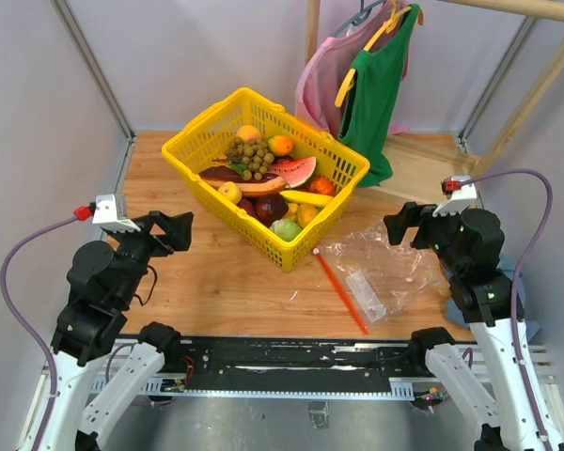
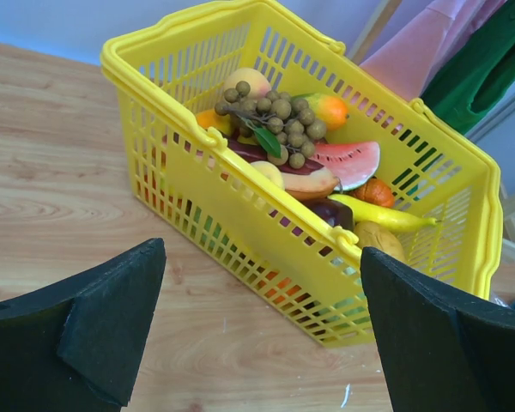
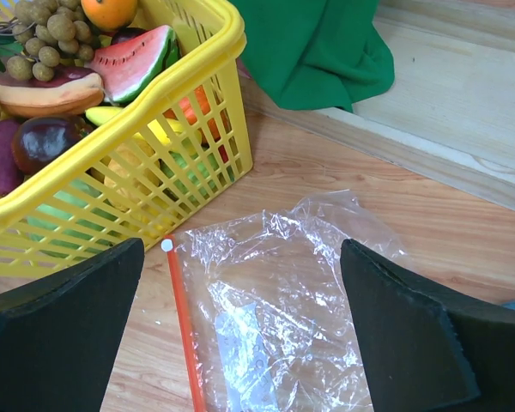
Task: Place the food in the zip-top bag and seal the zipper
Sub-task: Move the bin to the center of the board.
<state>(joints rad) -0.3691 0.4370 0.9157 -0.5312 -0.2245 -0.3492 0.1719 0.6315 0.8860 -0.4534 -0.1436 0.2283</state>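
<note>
Wooden counter point(image 1: 216, 282), pale walls, green shirt point(image 1: 376, 94) hanging behind. Yellow plastic basket point(image 1: 252, 237) holds toy fruits and vegetables point(image 1: 268, 183). Crinkly clear zip-top bag point(image 1: 385, 258) lies flat beside the basket, its red-orange zipper strip point(image 1: 340, 293) along the near-left edge. Left fingers point(image 2: 112, 318) and right fingers point(image 3: 69, 318) are spread wide, holding nothing.

The left arm point(image 1: 99, 282) rises from its base at 7 o'clock in the top view, folded at the elbow, with its wrist held high. The left end effector point(image 1: 180, 228) points toward 2 o'clock and hangs in the air, touching nothing. Its two black fingers point(image 2: 94, 326) are spread wide with nothing between them. The right arm point(image 1: 479, 272) mirrors this from its base at 5 o'clock, elbow bent and wrist raised. The right end effector point(image 1: 404, 225) faces 10 o'clock and is also aloft. Its fingers point(image 3: 412, 335) stand far apart and grip nothing. The two end effectors aim inward, well apart from each other.
</note>
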